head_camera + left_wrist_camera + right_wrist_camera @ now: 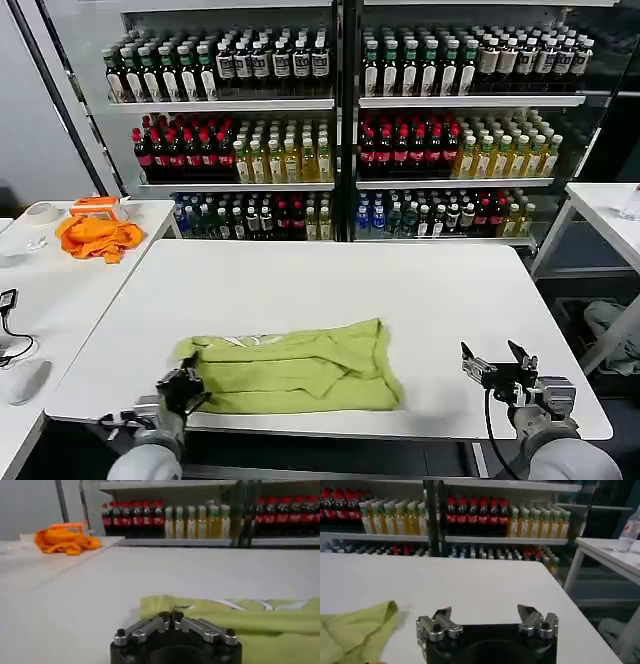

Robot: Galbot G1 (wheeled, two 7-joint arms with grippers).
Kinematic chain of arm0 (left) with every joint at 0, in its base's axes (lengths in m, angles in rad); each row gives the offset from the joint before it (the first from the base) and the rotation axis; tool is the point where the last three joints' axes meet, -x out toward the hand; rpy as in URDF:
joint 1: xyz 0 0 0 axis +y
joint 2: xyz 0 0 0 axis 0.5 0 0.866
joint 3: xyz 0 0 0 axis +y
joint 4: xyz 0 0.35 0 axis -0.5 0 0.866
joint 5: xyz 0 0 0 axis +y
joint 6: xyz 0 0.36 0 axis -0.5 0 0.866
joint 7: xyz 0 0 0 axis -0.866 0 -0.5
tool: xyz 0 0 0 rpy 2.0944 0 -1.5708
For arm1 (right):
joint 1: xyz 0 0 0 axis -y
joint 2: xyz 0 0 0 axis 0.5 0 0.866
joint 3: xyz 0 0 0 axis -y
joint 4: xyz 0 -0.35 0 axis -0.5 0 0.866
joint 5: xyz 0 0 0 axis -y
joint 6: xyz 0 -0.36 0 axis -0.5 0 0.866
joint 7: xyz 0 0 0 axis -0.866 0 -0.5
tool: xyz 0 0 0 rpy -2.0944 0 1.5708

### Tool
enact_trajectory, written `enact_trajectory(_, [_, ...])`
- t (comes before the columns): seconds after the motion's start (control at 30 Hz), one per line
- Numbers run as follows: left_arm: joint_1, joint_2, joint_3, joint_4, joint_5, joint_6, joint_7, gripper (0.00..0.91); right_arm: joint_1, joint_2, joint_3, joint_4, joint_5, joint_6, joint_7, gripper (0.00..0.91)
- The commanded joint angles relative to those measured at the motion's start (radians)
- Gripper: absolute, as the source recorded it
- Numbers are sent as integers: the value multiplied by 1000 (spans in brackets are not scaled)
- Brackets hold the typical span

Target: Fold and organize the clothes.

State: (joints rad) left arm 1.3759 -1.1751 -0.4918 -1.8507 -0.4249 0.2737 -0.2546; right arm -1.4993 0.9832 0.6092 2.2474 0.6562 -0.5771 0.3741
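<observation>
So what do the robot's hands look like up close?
Each has a black body with two silvery metal fingers held by dark bolts. The left gripper has its fingertips together; the right gripper has them apart. In the head view, the arms are light grey, with a black cable by the right one.

A white counter point(330, 290) is standing before tall shelves point(340, 103) holding rows of bottles point(230, 150); a side table point(60, 290) is carrying an orange cloth point(97, 237); another white table point(605, 215) is sitting at right.
</observation>
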Motion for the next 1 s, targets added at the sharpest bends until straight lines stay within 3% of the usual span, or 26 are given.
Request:
enact_trajectory(0.03, [-9, 150, -244, -59, -174, 41, 9, 10, 13, -8, -2, -6, 11, 1, -1, 907])
enact_trajectory(0.2, [-36, 164, -240, -153, -415, 103, 7, 10, 22, -7, -14, -8, 13, 1, 0, 907])
enact_trajectory(0.4, [-94, 74, -62, -239, -573, 128, 5, 10, 23, -12, -19, -4, 12, 0, 1, 907])
enact_trajectory(0.67, [-148, -32, 142, -241, -640, 132, -5, 10, 21, -6, -25, 0, 5, 0, 3, 907])
enact_trajectory(1.0, [-205, -87, 306, -127, -591, 121, -2, 10, 19, 2, -32, -2, -4, 1, 2, 907])
